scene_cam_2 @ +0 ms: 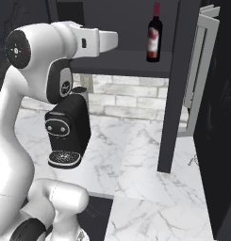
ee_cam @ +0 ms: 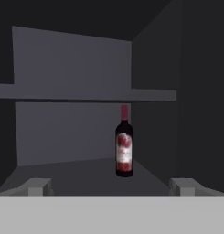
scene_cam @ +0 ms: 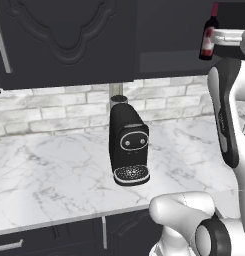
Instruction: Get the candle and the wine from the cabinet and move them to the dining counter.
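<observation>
- Wine [ee_cam: 124, 145] stands upright on the cabinet [ee_cam: 77, 176] bottom shelf, at about 1 o'clock from the gripper [ee_cam: 113, 186].
- Gripper spread wide, released, holding nothing, short of the bottle.
- Coffee machine [scene_cam: 127, 145] on the worktop [scene_cam: 49, 175] below.

White grey-veined marble worktop [scene_cam: 49, 175] against a pale brick wall [scene_cam: 59, 107] (grey mortar lines). A black coffee machine [scene_cam: 128, 147] stands upright on it. Low black base cabinets [scene_cam: 69, 235] sit beneath, silver-handled.
</observation>
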Robot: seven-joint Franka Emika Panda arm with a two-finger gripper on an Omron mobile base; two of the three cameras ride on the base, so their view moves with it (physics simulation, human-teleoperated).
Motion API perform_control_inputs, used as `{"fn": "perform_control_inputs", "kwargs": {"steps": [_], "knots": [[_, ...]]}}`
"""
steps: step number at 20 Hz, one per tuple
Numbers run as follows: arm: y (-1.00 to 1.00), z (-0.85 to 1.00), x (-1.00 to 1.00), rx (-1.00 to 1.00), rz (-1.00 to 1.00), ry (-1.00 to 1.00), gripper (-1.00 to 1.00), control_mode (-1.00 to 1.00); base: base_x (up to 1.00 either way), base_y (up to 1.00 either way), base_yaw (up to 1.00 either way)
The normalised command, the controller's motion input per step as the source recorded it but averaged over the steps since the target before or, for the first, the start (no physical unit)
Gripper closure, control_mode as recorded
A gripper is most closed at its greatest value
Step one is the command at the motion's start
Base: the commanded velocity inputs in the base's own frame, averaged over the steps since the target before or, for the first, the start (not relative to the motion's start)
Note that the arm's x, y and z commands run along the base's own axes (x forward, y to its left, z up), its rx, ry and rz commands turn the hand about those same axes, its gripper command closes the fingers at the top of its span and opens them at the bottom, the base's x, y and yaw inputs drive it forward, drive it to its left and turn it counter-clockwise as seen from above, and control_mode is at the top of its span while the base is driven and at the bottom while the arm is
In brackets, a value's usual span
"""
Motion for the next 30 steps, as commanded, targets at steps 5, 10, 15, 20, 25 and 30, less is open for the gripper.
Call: {"fn": "perform_control_inputs", "kwargs": {"steps": [5, 10, 15, 20, 25, 30], "knots": [[-0.04, 0.0, 0.31, 0.0, 0.0, 0.0, -1.0, -1.0, 0.0, 0.0, 0.0], [-0.11, 0.0, 0.38, 0.0, 0.0, 0.0, -1.0, -1.0, 0.0, 0.0, 0.0], [-0.14, 0.0, 0.38, 0.0, 0.0, 0.0, -1.0, -1.0, 0.0, 0.0, 0.0], [-0.16, 0.0, 0.42, 0.01, 0.0, 0.0, -1.0, -1.0, 0.0, 0.0, 0.0], [-0.14, 0.0, 0.36, 0.01, 0.0, 0.0, -1.0, -1.0, 0.0, 0.0, 0.0], [-0.12, 0.0, 0.4, 0.01, 0.0, 0.0, -1.0, -1.0, 0.0, 0.0, 0.0]]}}
